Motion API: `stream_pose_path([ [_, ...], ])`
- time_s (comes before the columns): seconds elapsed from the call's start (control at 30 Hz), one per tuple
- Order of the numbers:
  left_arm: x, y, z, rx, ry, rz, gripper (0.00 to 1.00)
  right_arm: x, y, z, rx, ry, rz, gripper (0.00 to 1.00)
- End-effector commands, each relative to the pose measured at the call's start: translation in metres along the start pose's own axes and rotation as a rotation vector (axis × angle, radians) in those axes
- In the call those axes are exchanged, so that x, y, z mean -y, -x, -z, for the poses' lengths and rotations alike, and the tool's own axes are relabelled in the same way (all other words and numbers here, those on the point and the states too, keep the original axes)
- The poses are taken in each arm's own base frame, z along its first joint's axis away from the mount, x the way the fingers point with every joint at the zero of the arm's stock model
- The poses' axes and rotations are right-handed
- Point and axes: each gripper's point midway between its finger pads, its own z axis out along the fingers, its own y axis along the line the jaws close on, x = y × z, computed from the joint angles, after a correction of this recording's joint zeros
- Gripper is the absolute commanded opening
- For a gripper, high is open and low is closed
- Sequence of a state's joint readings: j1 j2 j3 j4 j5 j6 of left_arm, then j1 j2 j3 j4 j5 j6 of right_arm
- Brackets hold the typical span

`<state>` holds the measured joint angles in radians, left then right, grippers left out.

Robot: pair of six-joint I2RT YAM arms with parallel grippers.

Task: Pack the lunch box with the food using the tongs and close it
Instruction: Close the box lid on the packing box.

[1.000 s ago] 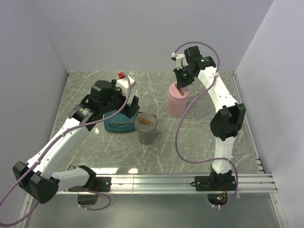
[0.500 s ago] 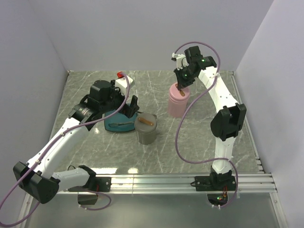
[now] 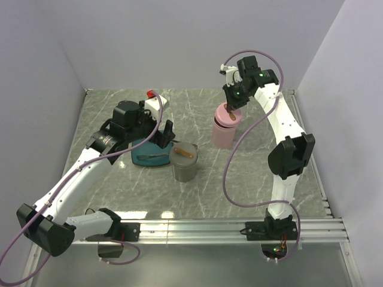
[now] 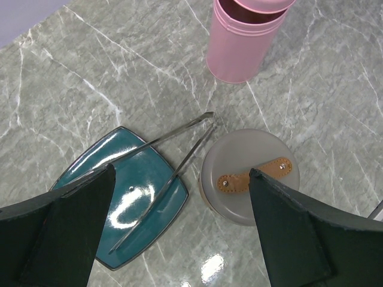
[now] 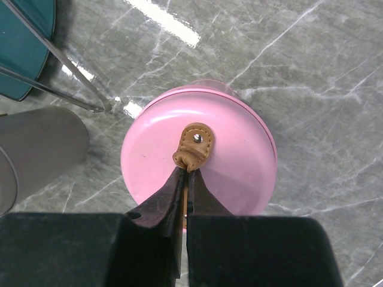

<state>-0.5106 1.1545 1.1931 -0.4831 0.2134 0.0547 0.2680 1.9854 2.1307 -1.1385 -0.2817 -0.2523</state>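
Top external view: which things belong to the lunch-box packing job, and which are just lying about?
Job: long silver metal tongs; pink cylindrical container; its pink lid, brown leather tab pinched by the right gripper; grey lidded cylindrical container.
Lying about: teal square plate under the tongs.

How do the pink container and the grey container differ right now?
The pink container is taller; the grey container is shorter. The pink lid is lifted, its tab pinched by the right pincer; the grey lid sits closed. Both are round, with tan tabs.
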Motion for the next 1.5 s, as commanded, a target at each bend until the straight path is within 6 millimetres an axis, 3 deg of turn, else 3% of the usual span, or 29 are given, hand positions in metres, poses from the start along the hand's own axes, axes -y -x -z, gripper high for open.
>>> stream_pose_path([
  [0.0, 0.003, 0.01, 0.006, 0.045, -0.013, 0.011, 0.99, -0.007, 0.021, 0.041, 0.108, -0.004, 0.029, 0.0],
  [0.3, 0.003, 0.012, 0.005, 0.047, -0.021, 0.021, 0.99, -0.006, 0.002, 0.019, 0.022, 0.019, 0.016, 0.0],
  [1.2, 0.006, 0.007, 0.003, 0.044, -0.042, 0.041, 0.99, -0.01, 0.008, -0.018, -0.008, 0.062, -0.005, 0.0],
  [1.47, 0.006, 0.006, 0.003, 0.041, -0.042, 0.043, 0.99, -0.008, -0.005, -0.039, -0.072, 0.072, -0.005, 0.0],
])
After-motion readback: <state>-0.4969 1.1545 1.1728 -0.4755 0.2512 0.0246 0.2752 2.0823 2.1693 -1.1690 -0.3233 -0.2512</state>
